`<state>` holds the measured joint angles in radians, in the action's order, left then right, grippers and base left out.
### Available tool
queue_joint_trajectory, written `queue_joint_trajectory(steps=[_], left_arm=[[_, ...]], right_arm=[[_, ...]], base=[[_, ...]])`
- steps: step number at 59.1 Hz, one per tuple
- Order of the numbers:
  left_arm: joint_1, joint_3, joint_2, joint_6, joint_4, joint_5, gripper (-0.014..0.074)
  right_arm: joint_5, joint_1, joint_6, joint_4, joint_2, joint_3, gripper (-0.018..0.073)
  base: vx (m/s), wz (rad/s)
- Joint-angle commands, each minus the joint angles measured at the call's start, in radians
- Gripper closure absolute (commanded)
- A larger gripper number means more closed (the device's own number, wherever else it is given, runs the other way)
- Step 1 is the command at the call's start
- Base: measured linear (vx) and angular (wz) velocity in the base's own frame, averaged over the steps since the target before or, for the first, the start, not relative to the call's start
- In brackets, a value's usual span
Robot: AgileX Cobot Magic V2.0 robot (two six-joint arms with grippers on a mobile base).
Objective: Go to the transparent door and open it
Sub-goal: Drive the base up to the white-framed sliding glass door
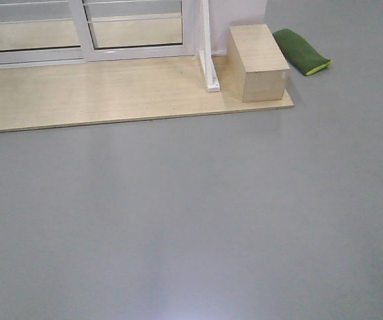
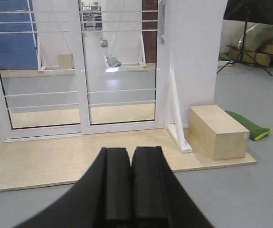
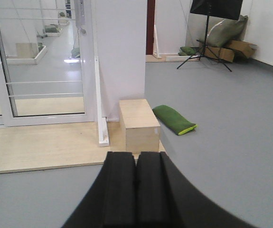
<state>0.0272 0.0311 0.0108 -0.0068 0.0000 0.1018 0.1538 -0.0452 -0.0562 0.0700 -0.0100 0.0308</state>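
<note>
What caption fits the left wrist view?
Shut left gripper aimed at the transparent door, grey floor and wooden platform between.

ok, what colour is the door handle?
Grey-silver handle, on the white-framed door. It shows best in the left wrist view.
</note>
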Motion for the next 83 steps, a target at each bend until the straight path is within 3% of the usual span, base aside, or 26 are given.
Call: queue_joint_trajectory(steps=[1, 83], left_arm=[[0.006, 0.013, 0.015, -0.009, -0.006, -0.083, 0.0603], [0.006, 0.013, 0.015, -0.009, -0.006, -0.083, 0.0603]], right_arm=[[-0.083, -0.004, 0.010, 0.006, -0.015, 0.003, 0.0566], [-0.084, -0.004, 0.010, 0.006, -0.015, 0.003, 0.0566]], base=[[0.42, 0.25], [0.45, 0.10]])
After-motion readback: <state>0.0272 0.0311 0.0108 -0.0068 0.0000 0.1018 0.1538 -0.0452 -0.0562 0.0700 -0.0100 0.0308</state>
